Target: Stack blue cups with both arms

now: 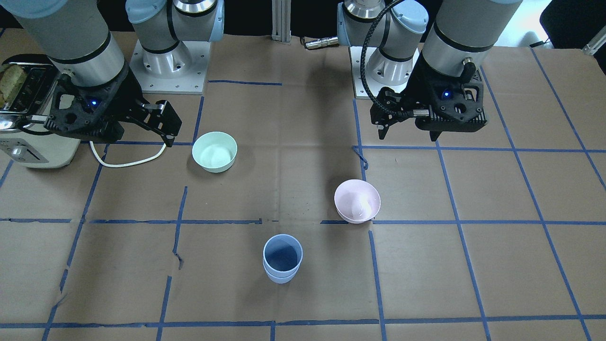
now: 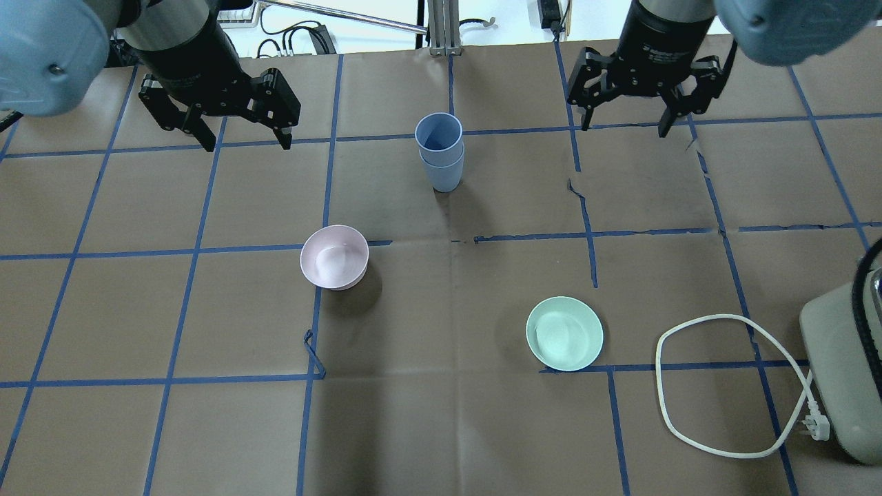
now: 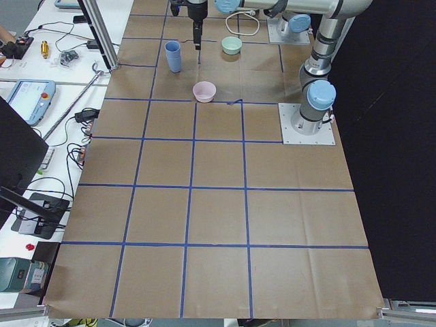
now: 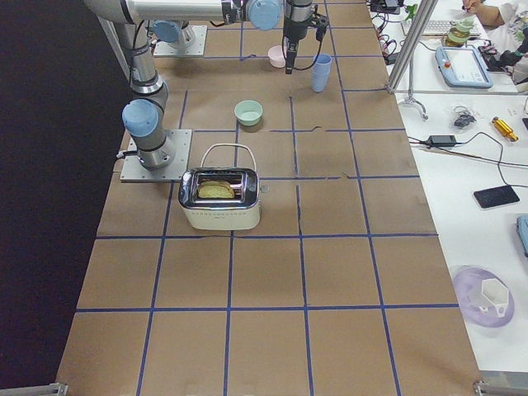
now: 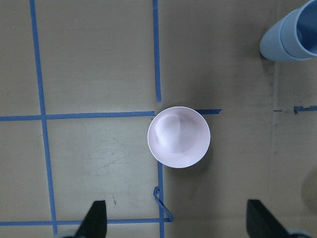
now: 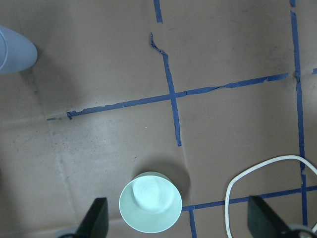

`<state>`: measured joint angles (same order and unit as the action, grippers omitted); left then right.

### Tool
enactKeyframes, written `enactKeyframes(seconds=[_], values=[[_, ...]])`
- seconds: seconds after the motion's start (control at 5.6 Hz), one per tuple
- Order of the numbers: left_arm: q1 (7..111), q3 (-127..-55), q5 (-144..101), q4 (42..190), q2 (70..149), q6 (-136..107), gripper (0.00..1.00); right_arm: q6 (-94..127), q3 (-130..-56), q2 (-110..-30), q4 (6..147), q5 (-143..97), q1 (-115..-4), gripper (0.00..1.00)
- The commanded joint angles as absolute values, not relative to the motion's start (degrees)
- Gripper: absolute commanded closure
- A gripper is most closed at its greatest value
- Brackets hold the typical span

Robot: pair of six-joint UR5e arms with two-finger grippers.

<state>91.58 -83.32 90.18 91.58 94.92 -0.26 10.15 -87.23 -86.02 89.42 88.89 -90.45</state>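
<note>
Close to me I see one toaster [image 2: 844, 372] with one white cord [image 2: 657, 372], and one green bowl [image 2: 564, 333]. A bit farther sits one pink bowl [image 2: 334, 256]. Farthest stand the two blue cups [image 2: 439, 151], in the middle of the table, between my left gripper [image 2: 248, 143] and my right gripper [image 2: 624, 129]. The cups are pale blue and stand up, one tucked inside the other. Both my jaws are wide open and hold nothing.
</note>
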Motion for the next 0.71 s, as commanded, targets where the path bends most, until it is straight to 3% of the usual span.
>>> enactKeyframes(seconds=[0.0,0.54], values=[[91.6,-83.3,90.2,91.6,94.9,-0.3,0.01,9.9,-87.7,-86.4,89.7,89.4,-90.3,0.0],[91.6,-83.3,90.2,91.6,94.9,-0.3,0.01,9.9,-87.9,-86.4,90.4,89.9,-90.4,0.0]])
